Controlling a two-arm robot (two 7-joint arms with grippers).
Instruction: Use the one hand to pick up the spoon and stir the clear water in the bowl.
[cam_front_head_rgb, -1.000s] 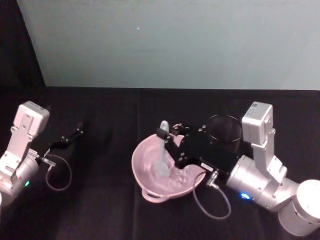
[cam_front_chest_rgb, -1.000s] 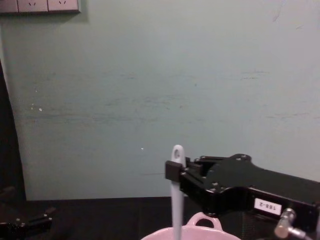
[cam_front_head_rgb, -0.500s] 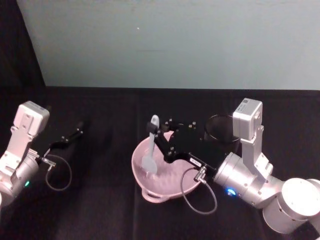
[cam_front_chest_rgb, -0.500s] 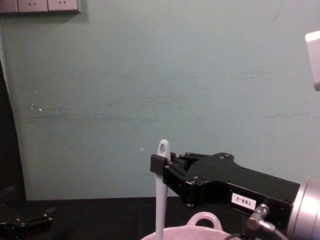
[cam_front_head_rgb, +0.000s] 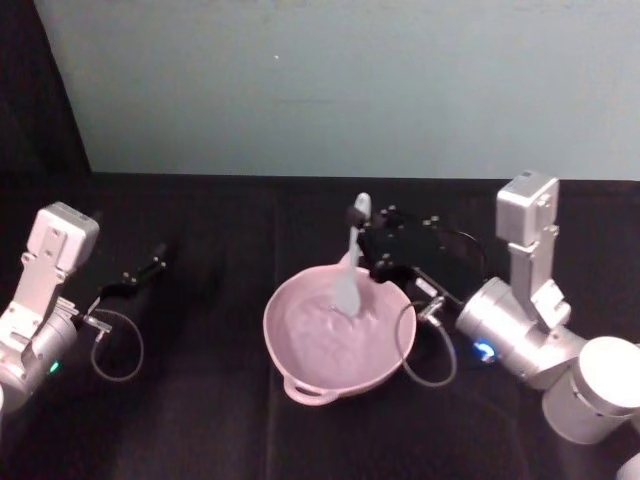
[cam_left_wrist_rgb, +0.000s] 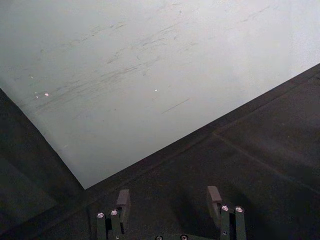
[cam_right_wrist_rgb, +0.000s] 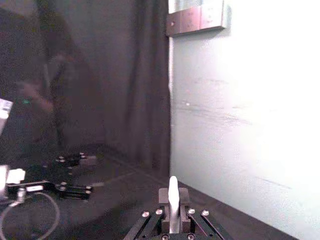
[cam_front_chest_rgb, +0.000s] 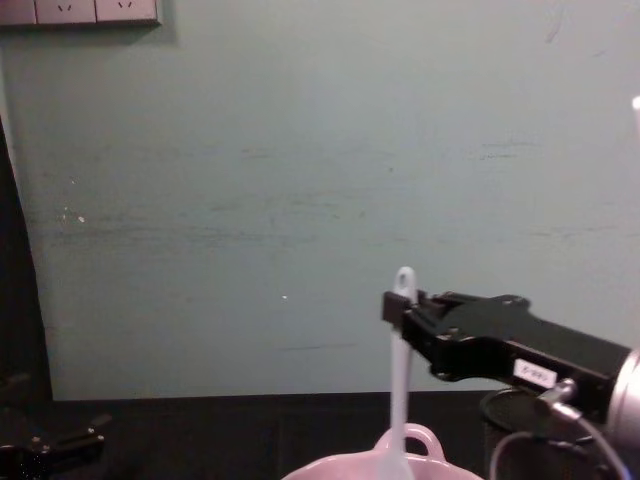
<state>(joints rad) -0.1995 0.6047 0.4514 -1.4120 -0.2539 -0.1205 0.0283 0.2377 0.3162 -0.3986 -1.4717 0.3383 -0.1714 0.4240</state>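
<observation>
The pale pink bowl sits at the table's centre, its loop handle toward me; its far rim also shows in the chest view. My right gripper hangs over the bowl's back right rim, shut on the handle of the white spoon. The spoon stands nearly upright, greyish scoop down inside the bowl, the holed tip above the fingers. From the right wrist, the spoon handle sits pinched between the fingers. My left gripper rests open at the far left, fingers apart.
A black wire-mesh cup stands just behind the right gripper, seen too in the chest view. Grey cables loop by each wrist. A pale wall closes the table's back edge.
The right gripper has swung the spoon toward the bowl's back right, and the scoop has travelled partway across the bowl. The left arm has stayed still.
</observation>
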